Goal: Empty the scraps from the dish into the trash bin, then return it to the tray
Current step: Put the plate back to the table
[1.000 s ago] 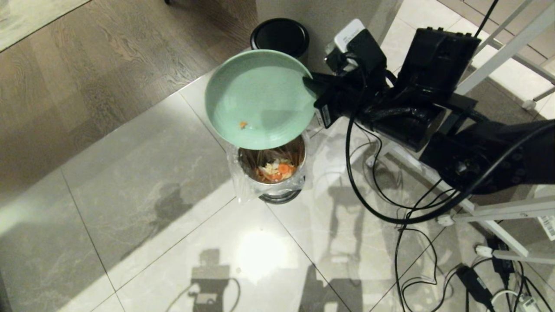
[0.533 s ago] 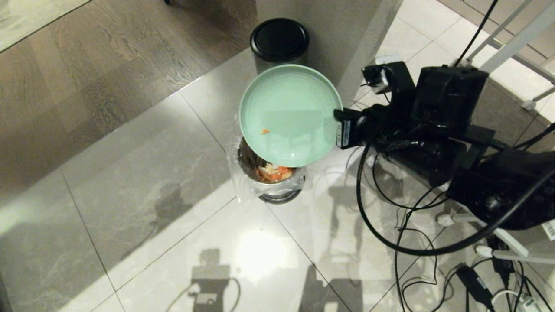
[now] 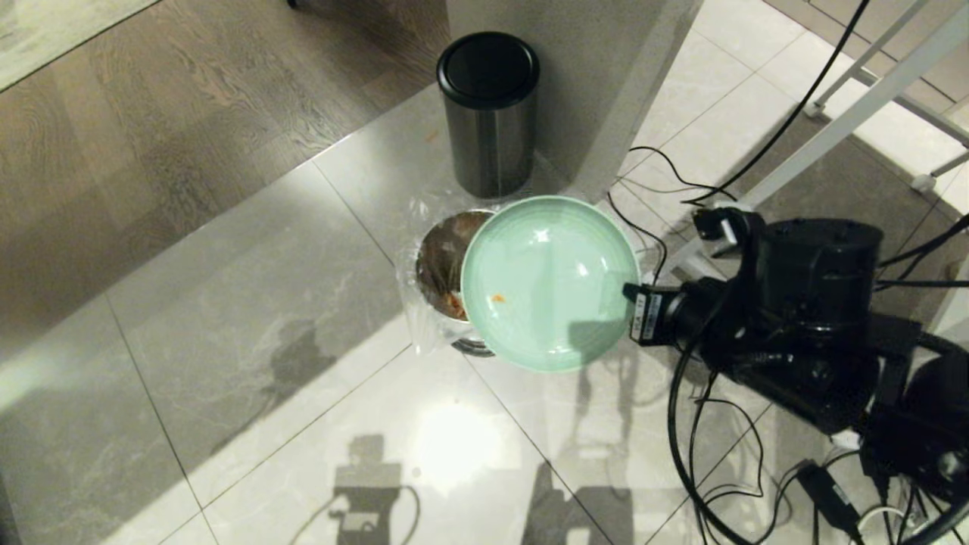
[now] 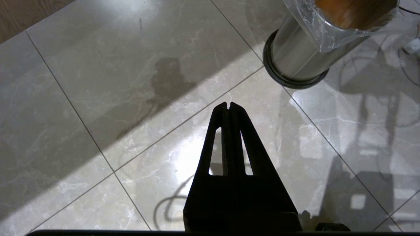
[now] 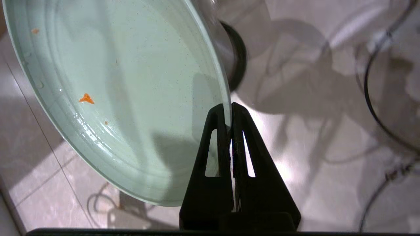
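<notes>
The emptying step is judged all but done; the return to the tray, which is not in view, is next and calls for the plate to be kept level while carried. The right tool (image 5: 228,109) is clenched on the rim of the plate (image 3: 549,284), which extends away from its tips, a few small orange scraps (image 5: 86,98) left on it. Beyond and below the plate stands the bagged steel bin (image 3: 439,261). The left tool (image 4: 228,105) is closed, empty, above the floor (image 4: 98,82).
</notes>
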Robot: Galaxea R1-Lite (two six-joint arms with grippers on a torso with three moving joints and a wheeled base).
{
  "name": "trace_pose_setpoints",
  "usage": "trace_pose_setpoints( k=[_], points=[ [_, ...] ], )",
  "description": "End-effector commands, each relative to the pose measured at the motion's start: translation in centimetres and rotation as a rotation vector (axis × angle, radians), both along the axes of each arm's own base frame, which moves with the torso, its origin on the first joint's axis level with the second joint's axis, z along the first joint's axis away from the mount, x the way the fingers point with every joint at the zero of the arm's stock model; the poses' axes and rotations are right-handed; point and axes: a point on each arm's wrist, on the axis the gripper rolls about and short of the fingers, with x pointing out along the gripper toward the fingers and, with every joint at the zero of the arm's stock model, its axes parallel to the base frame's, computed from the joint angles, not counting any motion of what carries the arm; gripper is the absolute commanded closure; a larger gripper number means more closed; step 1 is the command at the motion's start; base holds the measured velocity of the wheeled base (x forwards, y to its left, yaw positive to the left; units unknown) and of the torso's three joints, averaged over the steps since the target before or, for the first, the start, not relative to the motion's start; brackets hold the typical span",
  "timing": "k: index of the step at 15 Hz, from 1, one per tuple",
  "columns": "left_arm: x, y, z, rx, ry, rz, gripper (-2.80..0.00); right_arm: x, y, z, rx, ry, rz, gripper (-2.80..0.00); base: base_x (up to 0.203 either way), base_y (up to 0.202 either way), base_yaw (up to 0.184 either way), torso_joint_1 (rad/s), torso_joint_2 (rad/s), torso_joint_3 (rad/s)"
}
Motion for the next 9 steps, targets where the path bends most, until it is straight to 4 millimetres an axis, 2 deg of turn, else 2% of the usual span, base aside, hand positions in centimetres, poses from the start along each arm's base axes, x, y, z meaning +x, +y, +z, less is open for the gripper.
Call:
trace_pose_setpoints(
  k=[1,4,9],
  points=[
    [0.0,0.0,0.0,-0.001,0.001,0.001,0.00,-1.5,-1.8,-1.1,0.005,0.036,-0.028,0.00,0.000,0.000,0.000,0.000,0.00,0.000],
    [0.0,0.0,0.0,-0.001,0.001,0.001,0.00,-2.4,-4.6,-2.3,-0.003,0.058,-0.105,0.00,0.000,0.000,0.000,0.000,0.00,0.000],
    [0.0,0.0,0.0,-0.001,0.001,0.001,0.00,-1.8,-9.3,-4.1,-0.027,0.086,-0.313,0.00,0.000,0.000,0.000,0.000,0.00,0.000]
  ],
)
